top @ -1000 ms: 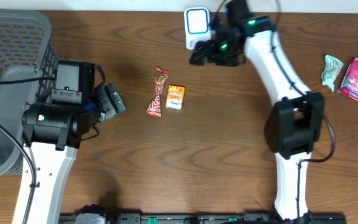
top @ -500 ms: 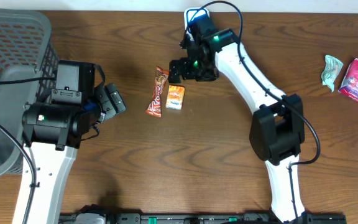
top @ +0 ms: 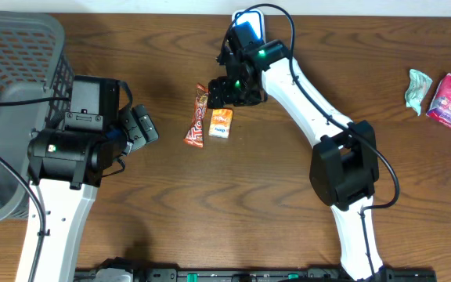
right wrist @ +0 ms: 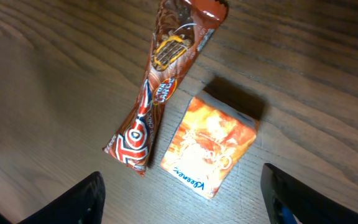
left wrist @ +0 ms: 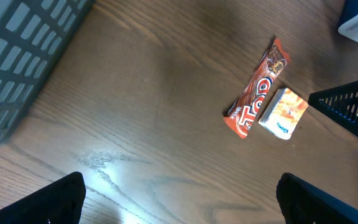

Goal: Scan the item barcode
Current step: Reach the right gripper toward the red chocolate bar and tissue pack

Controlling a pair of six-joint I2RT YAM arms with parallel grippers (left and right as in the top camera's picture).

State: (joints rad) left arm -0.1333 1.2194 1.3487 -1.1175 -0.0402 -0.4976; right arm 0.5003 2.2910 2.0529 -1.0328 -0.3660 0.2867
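Left fingers [left wrist: 179, 190]: spread wide over bare counter [top: 272, 204] beside the basket [top: 14, 55], holding nothing.
Pack [right wrist: 210, 146]: small orange tissue pack lying flat mid-counter, just beside the bar [right wrist: 157, 93], possibly touching at its lower corner. From where the right arm sits, I'd take it for the item to scan.
Pack handling: looks light and soft, with thin plastic film that could slip. Squeezed hard it would likely squash, so I'd pinch it gently across the two long sides.
Bar handling: soft foil wrapper, light and crinkly. It would be best taken across the middle, not by the crimped ends.
Right fingers [right wrist: 182, 183]: apart and empty, hovering low with one on either side of the pack and the bar's lower end.
Writing: big white letters on the bar read "ToP". The pack has a blue word on its white end strip, "Kleenex". No barcode shows on either top face.
Scanner [top: 247, 28]: white and blue, at the far edge behind the right arm.
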